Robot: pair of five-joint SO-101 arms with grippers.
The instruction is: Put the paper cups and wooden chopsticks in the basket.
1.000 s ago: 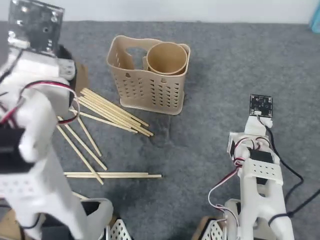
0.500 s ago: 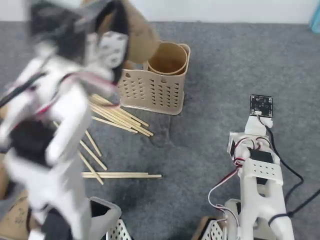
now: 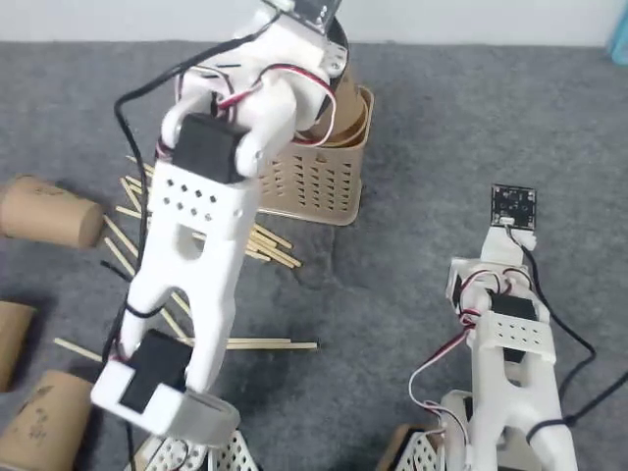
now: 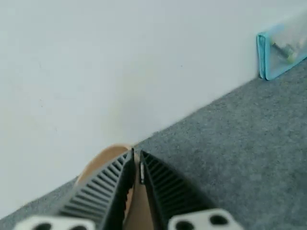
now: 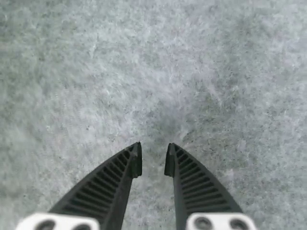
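While a paper cup point(image 4: 99, 159) is pinched by the left gripper point(image 4: 137, 156) above the far basket point(image 3: 316, 183), the right gripper point(image 5: 153, 160) is seen slightly spread.

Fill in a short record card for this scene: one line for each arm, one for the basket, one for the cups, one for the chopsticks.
Left arm: stretched over the basket, left fingers shut on the wall of a paper cup.
Right arm: right fingers slightly apart over bare carpet, holding nothing.
Basket: upright, with a cup inside.
Loose cups: three lying on the carpet, off to one side of the basket.
Chopsticks: scattered loose on the carpet beside the basket.
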